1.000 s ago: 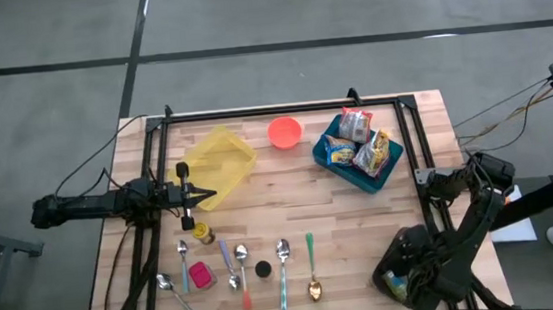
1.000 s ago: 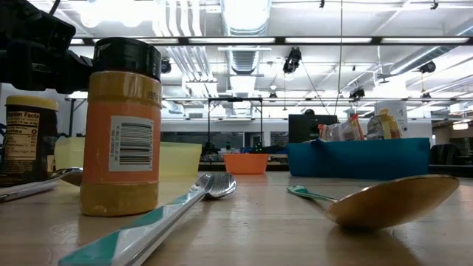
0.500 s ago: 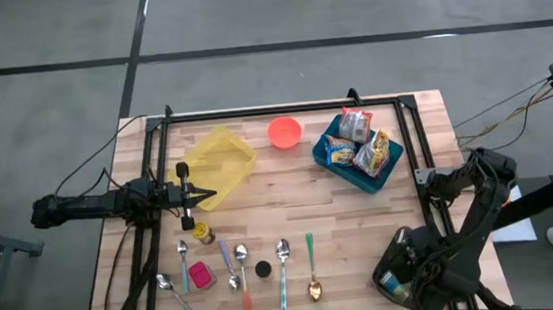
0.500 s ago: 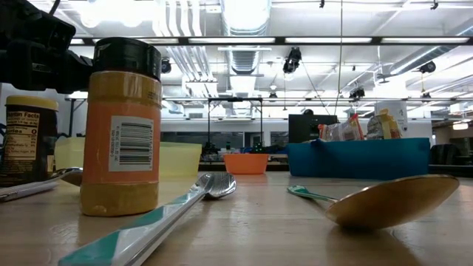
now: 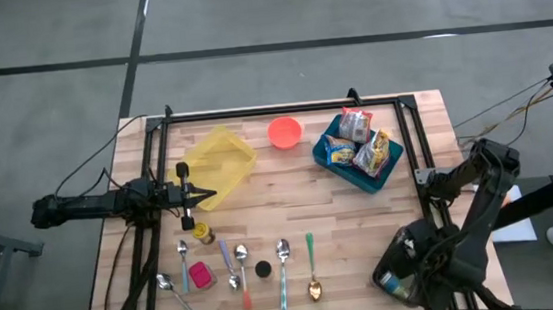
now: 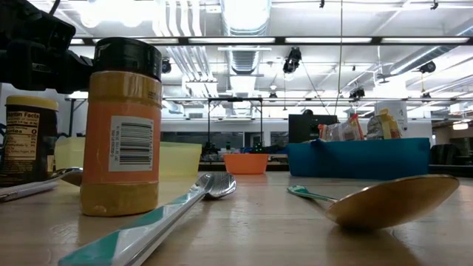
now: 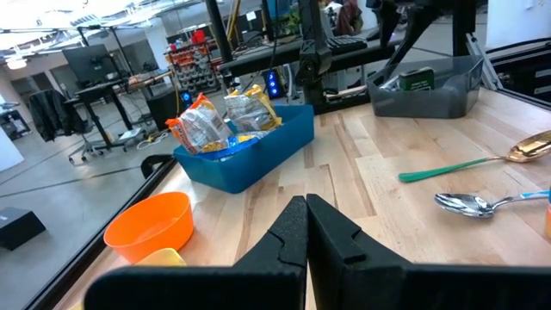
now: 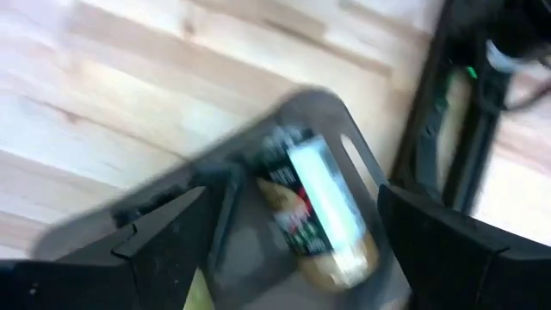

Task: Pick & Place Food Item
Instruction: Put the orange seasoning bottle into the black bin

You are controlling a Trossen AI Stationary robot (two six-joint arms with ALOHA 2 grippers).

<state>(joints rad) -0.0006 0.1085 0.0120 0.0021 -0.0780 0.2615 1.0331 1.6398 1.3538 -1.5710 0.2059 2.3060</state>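
A grey bin (image 5: 396, 283) stands at the table's near right corner. In it lies a food jar (image 8: 320, 217) on its side, with a white, red and green label. My right gripper (image 8: 293, 193) hangs open above the bin, pointing steeply down, one finger on either side of the jar and clear of it. In the high view the right gripper (image 5: 407, 264) covers much of the bin. My left gripper (image 7: 306, 226) waits shut and level at the table's left side, holding nothing. A blue bin (image 5: 357, 154) at the far right holds several food packets.
An orange bowl (image 5: 284, 131) and a yellow container (image 5: 219, 159) sit at the far side. Several spoons (image 5: 283, 260), a yellow spice jar (image 6: 122, 125), a pink thing (image 5: 200, 275) and a small black thing (image 5: 263, 270) lie near the front. A black frame (image 5: 283, 109) runs around the table.
My right gripper has risen a little above the grey bin, and the right arm's elbow has swung slightly toward the table's far edge. Nothing else has moved.
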